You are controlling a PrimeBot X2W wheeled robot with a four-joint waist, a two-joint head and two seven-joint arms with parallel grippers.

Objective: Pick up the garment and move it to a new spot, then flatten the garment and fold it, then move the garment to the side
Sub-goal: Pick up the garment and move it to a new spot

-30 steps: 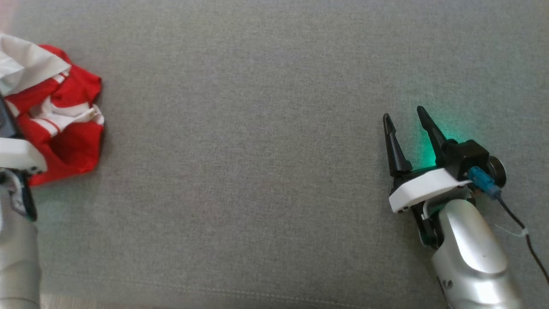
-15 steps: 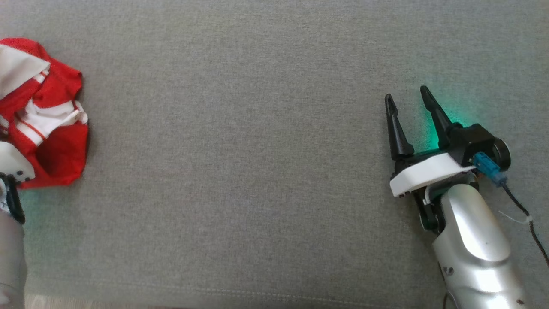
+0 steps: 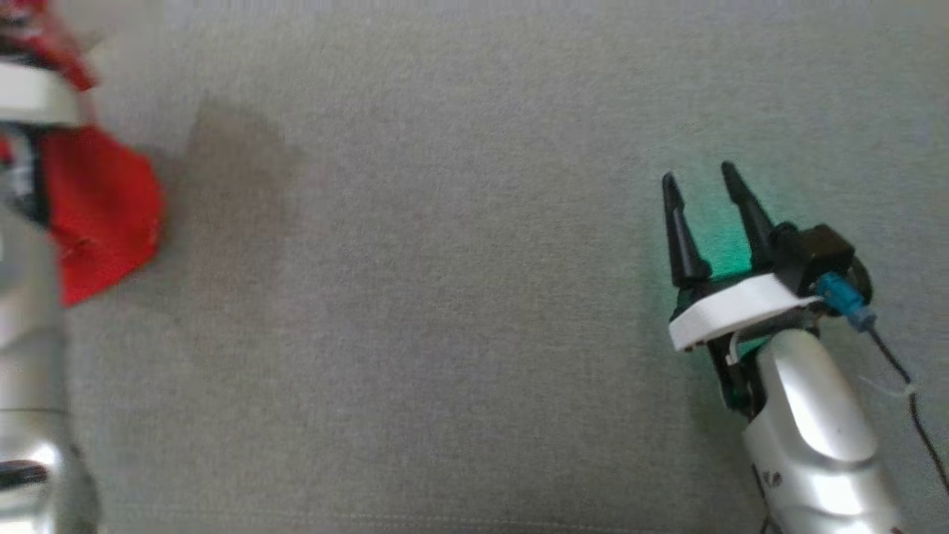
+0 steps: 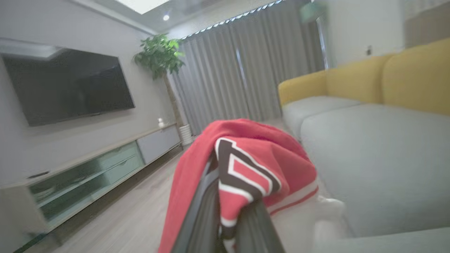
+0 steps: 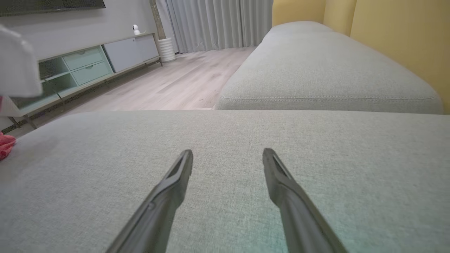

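The garment (image 4: 253, 158) is red with white and black stripes. It drapes over my left gripper (image 4: 228, 214), which is shut on it, and the fingertips are buried in the cloth. In the head view a red fold of the garment (image 3: 104, 200) hangs at the far left beside my left arm (image 3: 30, 319), above the grey cushion. My right gripper (image 3: 700, 182) hovers low over the cushion at the right, open with nothing between its fingers (image 5: 175, 182). A small red edge of the garment (image 5: 6, 144) shows at the left of the right wrist view.
The grey sofa cushion (image 3: 445, 311) spreads wide between the two arms. A second cushion (image 5: 316, 70) and yellow backrests (image 5: 397, 42) lie beyond. Wooden floor, a low TV cabinet (image 5: 88, 63), a wall TV (image 4: 66, 88) and a plant (image 4: 160, 56) stand past the sofa's edge.
My left gripper closed on the garment and raised it off the cushion, where a soft shadow now lies. The right gripper stayed open in nearly the same spot.
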